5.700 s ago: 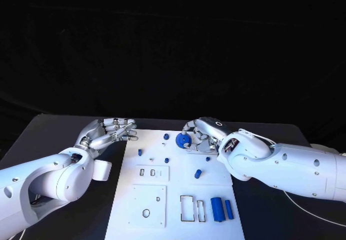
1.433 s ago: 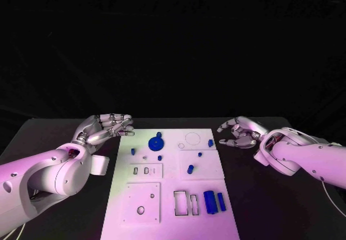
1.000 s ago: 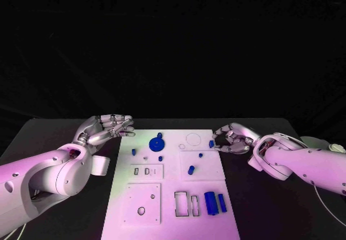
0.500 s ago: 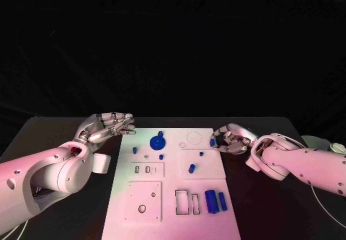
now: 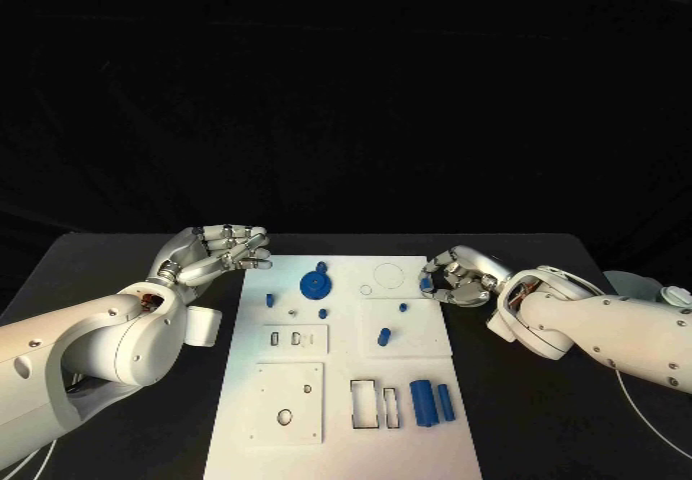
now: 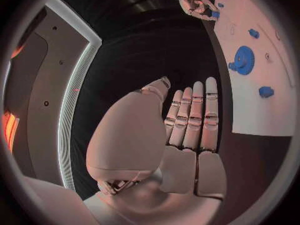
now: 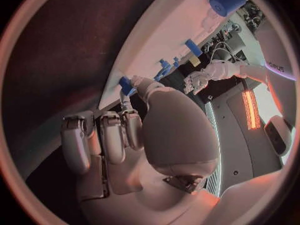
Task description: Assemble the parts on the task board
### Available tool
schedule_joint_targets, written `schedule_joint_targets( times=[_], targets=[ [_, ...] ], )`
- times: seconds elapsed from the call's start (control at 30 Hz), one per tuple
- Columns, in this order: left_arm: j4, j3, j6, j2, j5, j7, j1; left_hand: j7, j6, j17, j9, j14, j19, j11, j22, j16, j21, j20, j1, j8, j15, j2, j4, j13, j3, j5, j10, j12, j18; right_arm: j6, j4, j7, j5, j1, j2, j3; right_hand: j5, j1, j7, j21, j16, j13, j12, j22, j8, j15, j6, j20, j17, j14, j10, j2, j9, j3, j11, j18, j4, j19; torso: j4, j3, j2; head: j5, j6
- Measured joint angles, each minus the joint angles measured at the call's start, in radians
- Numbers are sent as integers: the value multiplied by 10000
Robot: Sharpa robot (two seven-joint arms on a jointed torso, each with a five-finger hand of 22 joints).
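Observation:
The white task board [image 5: 346, 430] lies in the middle of the table. A blue gear [image 5: 315, 285] sits near its far left, also in the left wrist view [image 6: 243, 60]. A small blue peg [image 5: 426, 285] stands at the board's far right edge. My right hand [image 5: 462, 279] is curled at that edge, and its thumb and a fingertip pinch the peg [image 7: 127, 85]. My left hand [image 5: 216, 255] hovers off the board's far left corner, fingers straight and side by side [image 6: 190, 120], holding nothing.
Small blue pegs [image 5: 268, 299] [image 5: 322, 313] [image 5: 384, 337] [image 5: 404, 305] are spread over the board's middle. Two blue cylinders [image 5: 424, 402] [image 5: 446, 400] lie by rectangular slots [image 5: 375, 404] at the near right. Black table surrounds the board.
The right hand has moved in from off the board's right side to the blue peg at the edge and curled its fingers around it. The left hand has stayed put.

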Motion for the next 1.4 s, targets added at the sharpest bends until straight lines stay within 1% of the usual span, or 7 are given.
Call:
schedule_joint_targets(
  times=[0.1,0.27,0.5,0.77,0.93,1.1,1.4],
  targets=[
    [1,0,1,-4,0,-3,0,0,0,0,0,0,0,0,0,0,0,0,0,0,0,0,0,0,0,0,0,0,0,-33,-12,-5,12,-2,47,0,-94,7,-73,0,0,0,58,0,86,-75,183,-71,0,-5,1,95,44,100,-1,0,-64,9,-1,7,0,0,-5],
    [2,0,3,-8,0,-9,0,0,0,-1,0,0,0,0,-1,0,0,0,0,0,0,0,0,0,0,0,0,0,0,-143,-43,-10,25,-3,74,0,-547,57,-221,0,0,0,60,-1,258,-233,468,-187,0,16,-13,263,99,400,-162,0,-254,5,1,7,1,1,-8],
    [3,0,5,-17,0,-17,0,0,0,-1,0,0,0,0,-1,0,0,0,0,0,0,0,0,0,0,0,0,0,1,-464,-40,-10,31,-3,56,3,-741,193,-208,0,0,0,99,-2,333,-303,500,-259,-1,16,17,518,99,727,-272,-1,-482,2,-1,11,1,16,-32],
    [-3,0,11,-17,0,-25,0,0,0,-1,0,0,-2,0,-1,0,4,-2,0,0,0,0,0,0,0,0,0,0,0,-827,785,-96,5,73,-43,23,-779,84,-196,0,0,-1,-7,-3,332,-302,512,-325,-1,16,-17,679,92,781,-306,-1,-527,1,-12,12,-27,57,-49],
    [-54,0,16,16,0,-28,0,0,0,10,0,1,-37,0,9,0,41,-37,0,0,1,0,0,0,0,0,0,0,0,-1063,1602,-528,-217,318,81,54,-799,7,-198,0,-1,-1,-59,-3,332,-302,510,-326,-1,16,-17,756,91,825,-305,-1,-498,1,-13,-6,-45,79,-42],
    [-161,-3,24,122,0,-33,0,0,0,9,0,0,-37,0,9,0,41,-37,0,0,0,0,0,0,0,0,0,0,0,-1223,2132,-1148,-654,390,485,54,-835,-34,-249,0,-1,8,-60,-3,331,-302,455,-325,-2,16,-17,794,91,826,-305,-1,-499,1,-13,-38,-96,172,-108],
    [-629,-9,48,434,5,-37,-2,0,0,8,0,1,-37,0,9,0,41,-36,0,0,0,0,1,0,0,0,0,0,0,-1321,2550,-2448,-1758,292,1927,4,-868,-157,-251,0,-1,7,-102,4,331,-301,453,-325,-2,16,18,749,91,825,-341,0,-498,1,25,-118,-262,520,-312]
  ],
)
